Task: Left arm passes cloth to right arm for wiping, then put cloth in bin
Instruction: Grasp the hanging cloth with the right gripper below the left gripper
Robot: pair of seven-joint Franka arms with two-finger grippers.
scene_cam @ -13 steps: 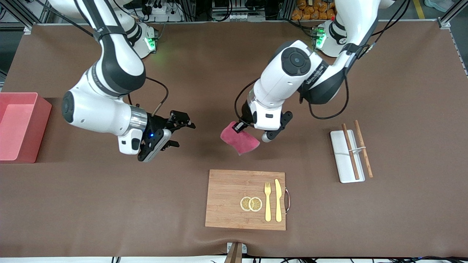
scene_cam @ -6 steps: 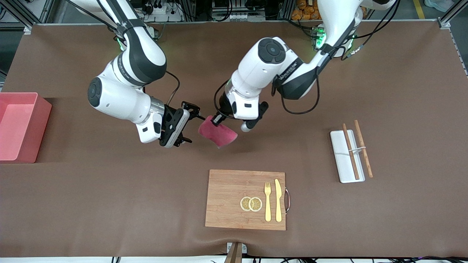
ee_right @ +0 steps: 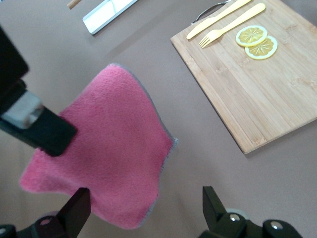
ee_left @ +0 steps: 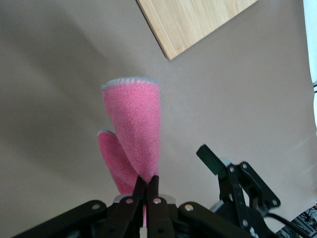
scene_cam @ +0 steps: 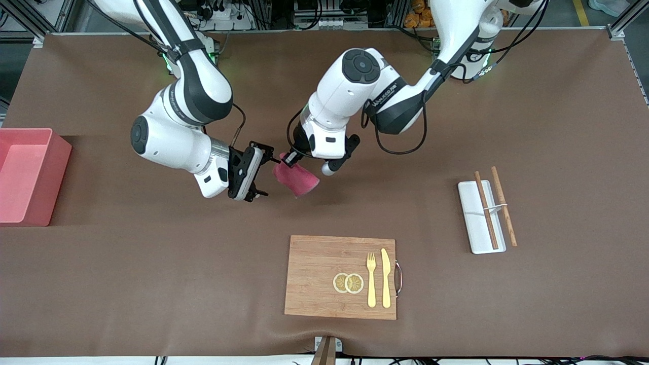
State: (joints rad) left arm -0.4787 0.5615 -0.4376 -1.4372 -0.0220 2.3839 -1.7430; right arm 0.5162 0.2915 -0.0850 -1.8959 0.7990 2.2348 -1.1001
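- Two grippers meet in mid-air over the bare table: the left gripper (scene_cam: pixel 289 159) is clamped on one corner of the cloth (scene_cam: pixel 296 180), so the rest dangles free — an easy target.
- The right gripper (scene_cam: pixel 252 172) faces it, jaws spread wide, cloth hanging just in front of them, not yet between.
- The bin (scene_cam: pixel 25 177) waits, well apart, at the right arm's end.

Glossy white arm shells, black joints, looping black cables

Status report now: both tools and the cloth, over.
Left tool shut on small pink fabric cloth, held above the table. Right tool open beside the cloth, not gripping. Nothing between them.
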